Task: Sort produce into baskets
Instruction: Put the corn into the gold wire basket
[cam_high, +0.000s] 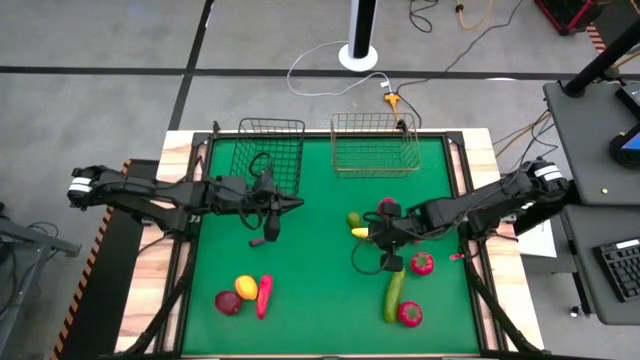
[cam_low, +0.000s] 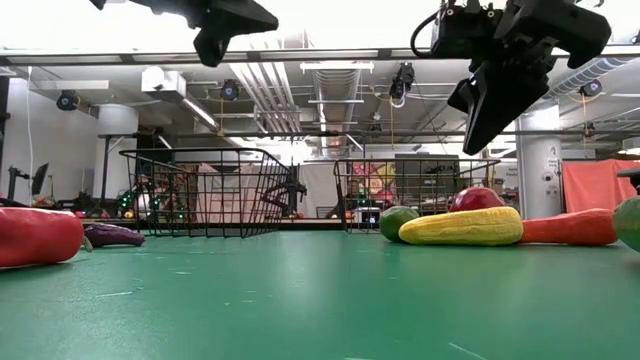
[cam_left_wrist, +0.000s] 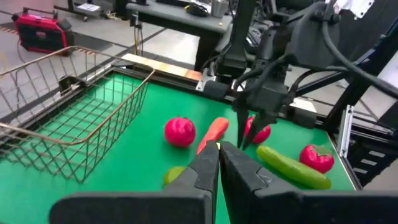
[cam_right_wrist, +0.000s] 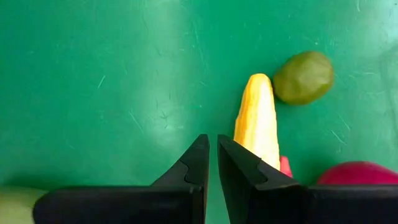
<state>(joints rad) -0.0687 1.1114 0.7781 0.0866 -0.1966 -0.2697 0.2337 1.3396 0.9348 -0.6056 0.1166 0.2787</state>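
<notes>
The produce lies in two groups on the green table. At the right are a yellow corn cob (cam_high: 360, 232), a green lime (cam_high: 353, 218), a red fruit (cam_high: 388, 207), a strawberry (cam_high: 422, 263), a cucumber (cam_high: 393, 295) and a red ball (cam_high: 410, 314). At the near left are a yellow fruit (cam_high: 245, 287), a long red piece (cam_high: 264, 296) and a dark purple one (cam_high: 228, 303). A dark basket (cam_high: 270, 150) and a copper-coloured basket (cam_high: 375, 145) stand at the far edge. My left gripper (cam_high: 298, 204) hovers shut before the dark basket. My right gripper (cam_right_wrist: 212, 146) is shut and slants down above the table beside the corn cob (cam_right_wrist: 257, 121).
An orange-red carrot (cam_left_wrist: 212, 134) lies among the right group. Bare green table (cam_high: 320, 260) stretches between the two groups. Wooden boards (cam_high: 175, 150) frame the table. A loose cable loop (cam_high: 363, 260) hangs under the right arm.
</notes>
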